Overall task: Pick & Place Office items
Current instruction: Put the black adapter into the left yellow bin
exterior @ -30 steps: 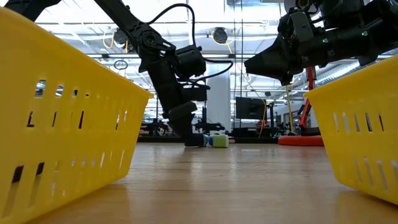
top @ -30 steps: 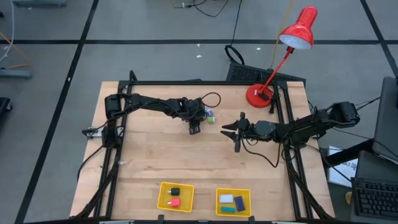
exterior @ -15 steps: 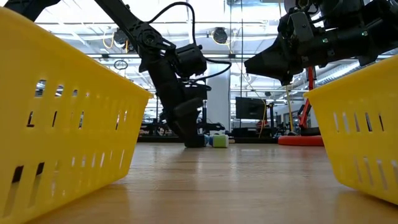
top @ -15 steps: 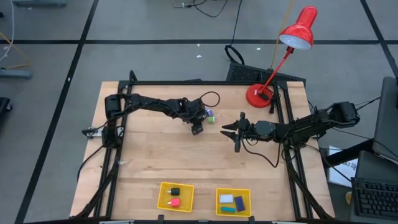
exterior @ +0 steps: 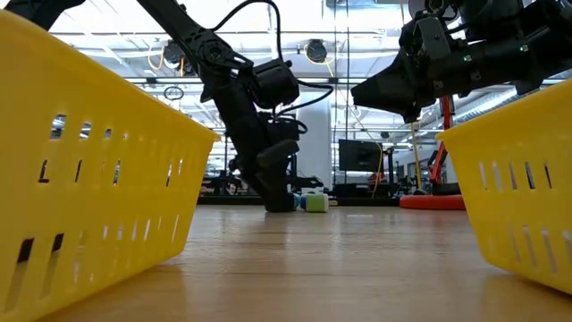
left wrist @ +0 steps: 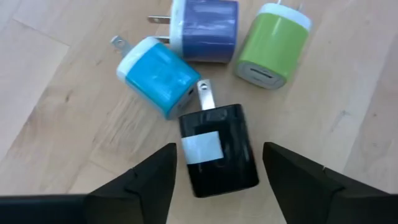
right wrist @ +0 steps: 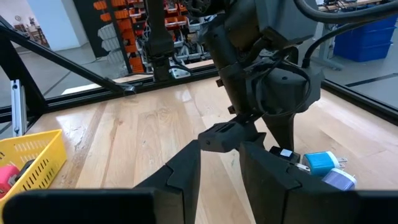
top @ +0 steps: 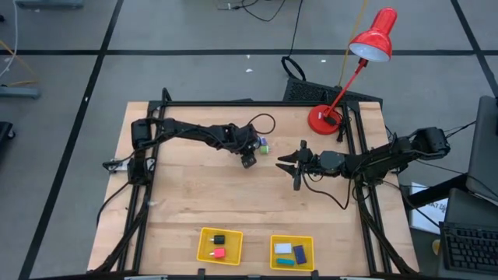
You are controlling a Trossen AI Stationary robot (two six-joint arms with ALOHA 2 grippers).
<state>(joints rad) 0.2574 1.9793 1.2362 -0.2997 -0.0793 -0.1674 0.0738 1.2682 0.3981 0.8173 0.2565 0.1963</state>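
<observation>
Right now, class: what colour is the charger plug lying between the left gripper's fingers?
Black, with a white label: the charger plug, clearest in the left wrist view.

The left gripper (left wrist: 217,165) reaches low with its two fingers (left wrist: 152,177) spread apart and pointing down, while the right gripper (top: 289,163) hangs higher up, off to its side, with its fingers (right wrist: 186,168) close together, pointing toward it.

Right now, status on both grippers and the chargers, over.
Left gripper open, straddling black charger on the table. Right gripper partly open, empty, waiting mid-table. Blue charger touches the black one; purple and green chargers lie close behind.
</observation>
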